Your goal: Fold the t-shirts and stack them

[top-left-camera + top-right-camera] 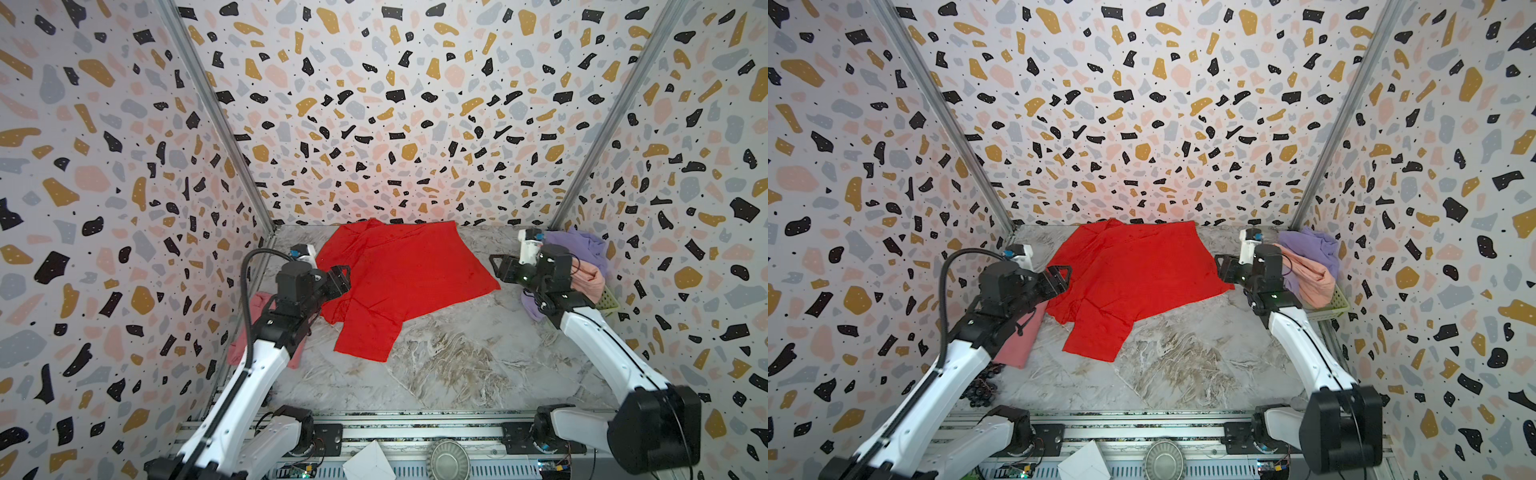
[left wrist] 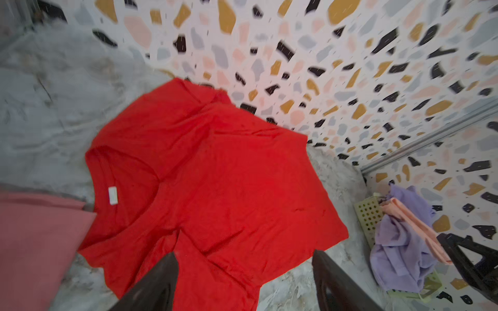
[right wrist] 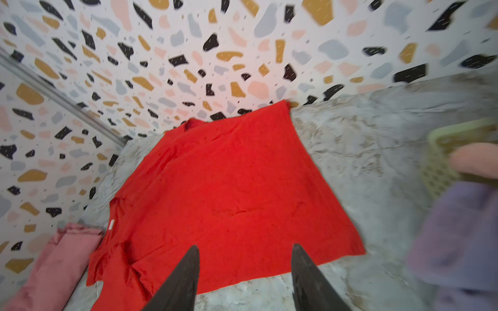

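A bright red t-shirt [image 1: 399, 278] [image 1: 1129, 278] lies spread, somewhat rumpled, at the back middle of the marble table; both wrist views show it [image 2: 215, 188] [image 3: 229, 202]. My left gripper [image 1: 347, 276] [image 2: 245, 253] hovers open and empty over its left side. My right gripper [image 1: 496, 268] [image 3: 245, 245] is open and empty above its right hem corner. A folded dusty pink t-shirt [image 1: 1021, 340] [image 2: 35, 242] lies under my left arm. A lavender t-shirt [image 1: 1312, 245] and a peach t-shirt [image 1: 1312, 274] are bunched in the basket.
The pale green lattice basket [image 1: 1333, 305] [image 2: 367, 212] stands against the right wall behind my right arm. Dark grapes [image 1: 982, 386] lie at the front left by the wall. Patterned walls close three sides. A round metal dish [image 1: 451, 459] sits on the front rail.
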Robot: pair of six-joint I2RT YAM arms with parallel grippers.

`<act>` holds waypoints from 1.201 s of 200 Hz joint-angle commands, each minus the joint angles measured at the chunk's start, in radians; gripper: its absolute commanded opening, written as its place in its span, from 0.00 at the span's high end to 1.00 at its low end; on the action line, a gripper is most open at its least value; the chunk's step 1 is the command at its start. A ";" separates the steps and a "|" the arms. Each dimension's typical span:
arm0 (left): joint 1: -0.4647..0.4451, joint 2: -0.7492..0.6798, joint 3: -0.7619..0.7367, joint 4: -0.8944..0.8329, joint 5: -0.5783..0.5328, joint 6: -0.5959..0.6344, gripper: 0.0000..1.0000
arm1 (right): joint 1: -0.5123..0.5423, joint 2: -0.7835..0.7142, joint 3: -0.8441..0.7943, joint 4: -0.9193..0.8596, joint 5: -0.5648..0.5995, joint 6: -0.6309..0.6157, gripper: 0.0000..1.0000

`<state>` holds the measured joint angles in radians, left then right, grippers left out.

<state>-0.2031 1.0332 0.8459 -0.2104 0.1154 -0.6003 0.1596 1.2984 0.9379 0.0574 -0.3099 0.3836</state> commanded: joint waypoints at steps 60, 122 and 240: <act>-0.067 0.464 0.034 0.338 0.075 -0.064 0.12 | 0.084 0.539 0.283 0.224 -0.235 0.042 0.45; -0.073 0.684 0.071 0.382 0.081 -0.073 0.08 | 0.100 0.729 0.315 0.164 -0.197 0.038 0.47; -0.193 0.533 -0.299 0.366 0.020 -0.120 0.08 | 0.081 0.368 -0.284 0.055 0.002 0.126 0.50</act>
<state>-0.3649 1.6203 0.6697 0.2523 0.1650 -0.6765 0.2466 1.7683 0.8078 0.2478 -0.3569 0.4538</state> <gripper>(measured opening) 0.922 0.502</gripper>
